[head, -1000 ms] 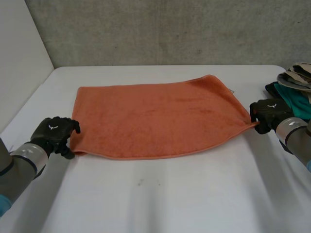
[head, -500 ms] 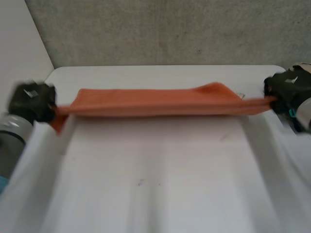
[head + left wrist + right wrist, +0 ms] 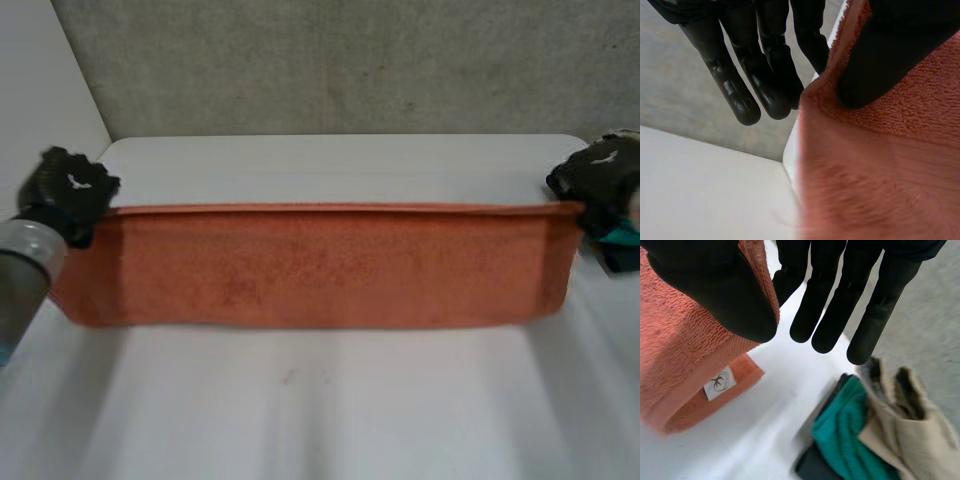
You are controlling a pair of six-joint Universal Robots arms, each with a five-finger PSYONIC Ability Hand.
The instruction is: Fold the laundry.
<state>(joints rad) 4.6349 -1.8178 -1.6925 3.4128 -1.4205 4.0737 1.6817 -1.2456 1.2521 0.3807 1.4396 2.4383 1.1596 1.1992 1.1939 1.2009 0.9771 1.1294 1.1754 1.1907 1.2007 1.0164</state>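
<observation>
Your left hand and right hand pinch the towel by its upper corners; hold that edge taut and level.

One orange towel, two robot hands, one table, one clothes pile

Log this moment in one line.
left hand: pinching towel top corner | right hand: pinching opposite top corner | towel: held up, stretched between them | clothes pile: beside right hand
</observation>
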